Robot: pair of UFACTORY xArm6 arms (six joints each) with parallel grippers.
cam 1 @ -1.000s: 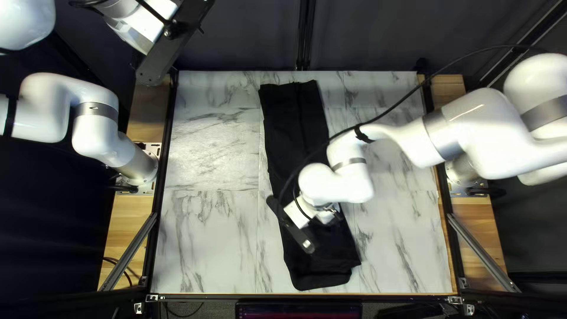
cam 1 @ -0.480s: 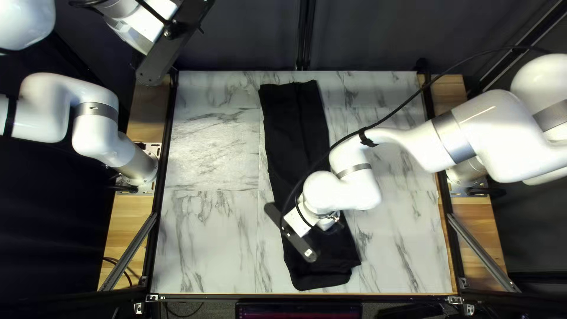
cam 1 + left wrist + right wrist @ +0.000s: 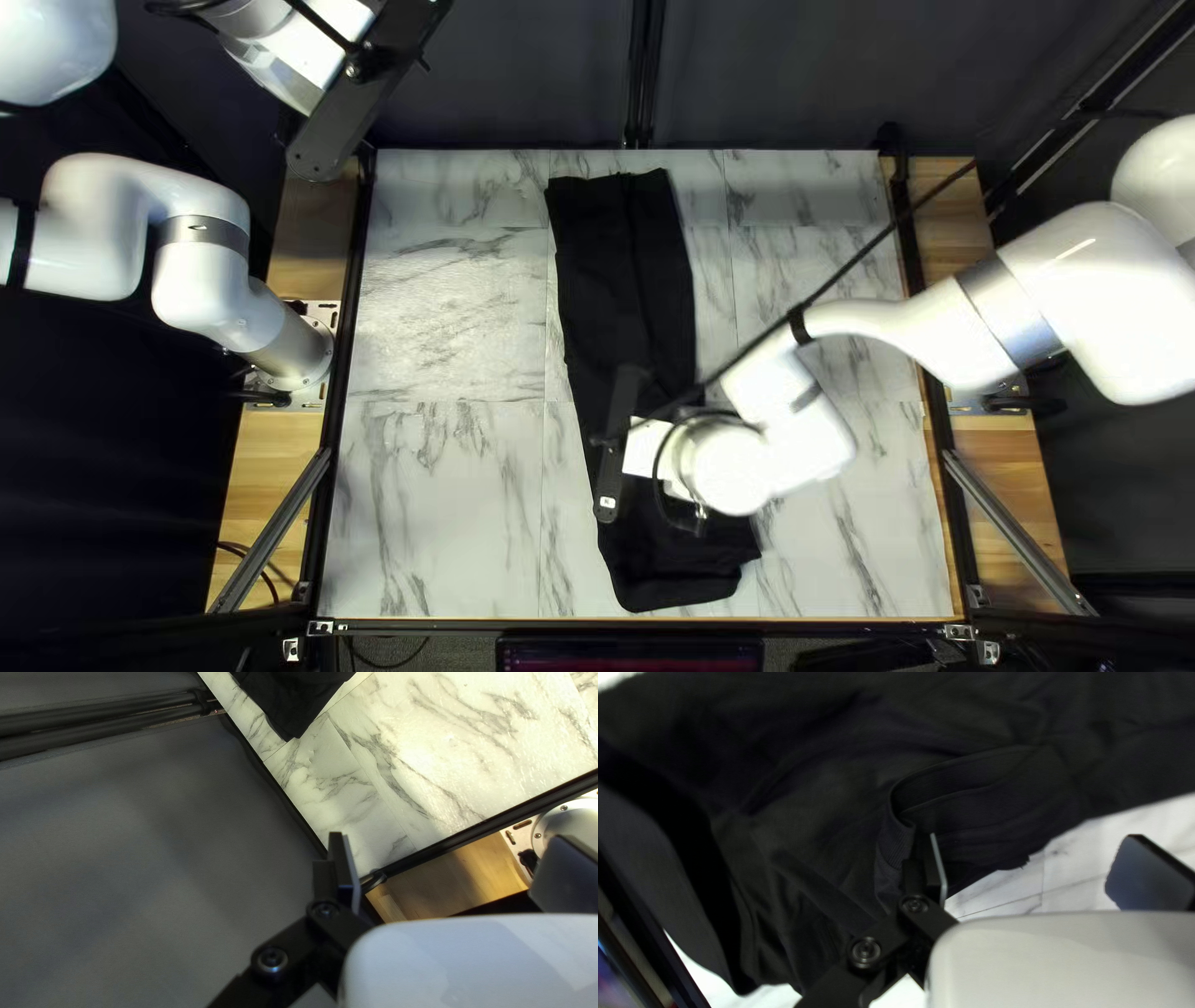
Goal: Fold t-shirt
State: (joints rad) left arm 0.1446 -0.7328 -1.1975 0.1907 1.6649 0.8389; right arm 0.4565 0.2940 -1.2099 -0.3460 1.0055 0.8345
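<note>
The black, two-fingered right gripper (image 3: 1035,838) had swung toward the far side over the black cloth T-shirt (image 3: 623,274), fingers spread, holding nothing; the folds lay unchanged, probably awaiting another grasp.

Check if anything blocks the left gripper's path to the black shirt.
Nothing visible between the left gripper and the black shirt's far end. Over its nearer half hangs the right arm, which would likely be in the way there.

The black t-shirt (image 3: 623,274) lies in a long, narrow, slightly slanting strip from upper centre to lower centre of the top left view, its lower end wider and layered.
</note>
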